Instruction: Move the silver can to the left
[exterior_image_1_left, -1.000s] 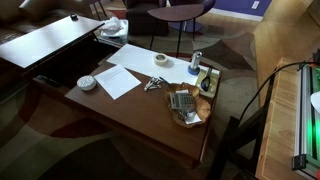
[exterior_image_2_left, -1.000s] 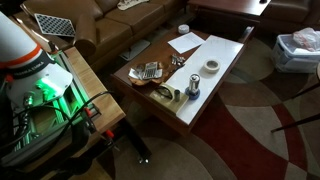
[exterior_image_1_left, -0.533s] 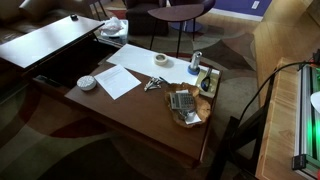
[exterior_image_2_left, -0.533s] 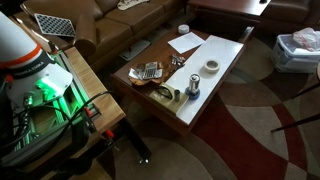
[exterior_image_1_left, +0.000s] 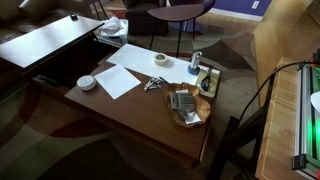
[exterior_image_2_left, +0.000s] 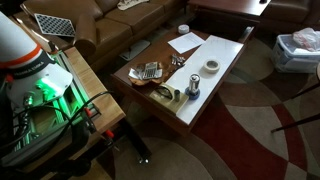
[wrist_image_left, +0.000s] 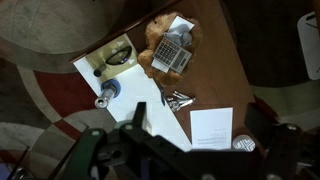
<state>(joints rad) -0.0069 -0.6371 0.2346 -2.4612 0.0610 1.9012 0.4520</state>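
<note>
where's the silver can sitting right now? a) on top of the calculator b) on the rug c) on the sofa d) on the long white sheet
D: in an exterior view the silver can stands upright on the long white sheet, near the tape roll.

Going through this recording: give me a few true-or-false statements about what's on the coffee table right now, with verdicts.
1. The silver can stands upright on the white sheet. True.
2. A calculator lies on the wooden table, apart from the can. True.
3. The tape roll is stacked on top of the can. False: it lies on the sheet beside the can, not touching it.
4. Something is gripping the can. False: it stands free in both exterior views, with nothing around it.
</note>
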